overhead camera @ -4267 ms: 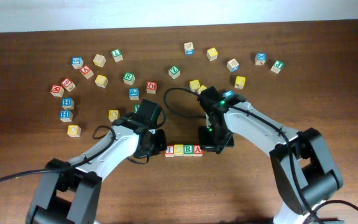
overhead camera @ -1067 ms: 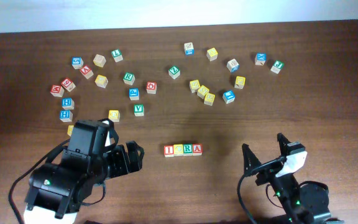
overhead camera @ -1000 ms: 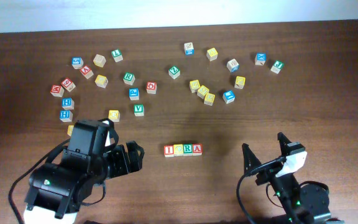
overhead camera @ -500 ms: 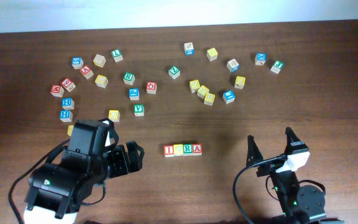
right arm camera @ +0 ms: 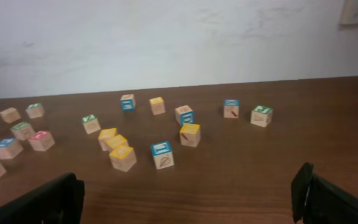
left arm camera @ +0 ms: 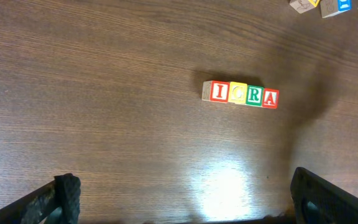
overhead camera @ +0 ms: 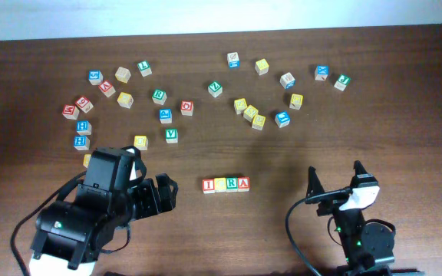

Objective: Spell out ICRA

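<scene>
**ICRA (overhead camera: 225, 185) spelled on dark wooden table (overhead camera: 282, 153)**

Touching in one row: red-lettered wooden I cube (overhead camera: 209, 185), yellow-faced C cube (overhead camera: 220, 185), green-lettered R cube (overhead camera: 232, 185), red-lettered A cube (overhead camera: 243, 185). Well apart on either side: left gripper (overhead camera: 168, 193) and right gripper (overhead camera: 334, 172), jaws spread, empty.

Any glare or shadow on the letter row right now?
Left wrist view: a glare patch on the table near the ICRA row and a dark shadow just right of it, letters readable. Overhead view: even light, row sharp. Right wrist view: row out of frame.
</scene>
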Robot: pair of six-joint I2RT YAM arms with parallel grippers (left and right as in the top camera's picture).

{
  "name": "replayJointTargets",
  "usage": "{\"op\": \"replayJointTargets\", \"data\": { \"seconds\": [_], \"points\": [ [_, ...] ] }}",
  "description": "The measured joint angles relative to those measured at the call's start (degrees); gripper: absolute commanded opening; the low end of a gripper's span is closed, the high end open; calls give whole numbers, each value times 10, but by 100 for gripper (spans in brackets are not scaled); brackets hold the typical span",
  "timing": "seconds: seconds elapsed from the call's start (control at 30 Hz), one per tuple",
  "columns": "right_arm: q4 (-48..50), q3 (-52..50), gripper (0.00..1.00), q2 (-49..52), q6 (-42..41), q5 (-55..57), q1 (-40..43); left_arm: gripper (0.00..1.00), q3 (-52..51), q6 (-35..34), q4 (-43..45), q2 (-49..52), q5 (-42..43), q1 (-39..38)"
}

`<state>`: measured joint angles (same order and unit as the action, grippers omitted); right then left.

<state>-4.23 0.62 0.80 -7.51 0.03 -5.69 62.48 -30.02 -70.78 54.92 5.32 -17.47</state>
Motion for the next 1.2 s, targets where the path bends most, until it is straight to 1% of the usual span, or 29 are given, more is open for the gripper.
{"op": "replayJointTargets", "data": {
  "seconds": [0.97, 1.1, 1.2],
  "points": [
    [0, 0, 98, 0, -1, 0, 5, 99, 0, 0, 0, 0, 0, 0],
    [0, 0, 98, 0, 0, 0, 5, 99, 0, 0, -28, 0, 2, 0],
    [0, 0, 98, 0, -1, 0, 5, 99, 0, 0, -34, 0, 4, 0]
  ]
}}
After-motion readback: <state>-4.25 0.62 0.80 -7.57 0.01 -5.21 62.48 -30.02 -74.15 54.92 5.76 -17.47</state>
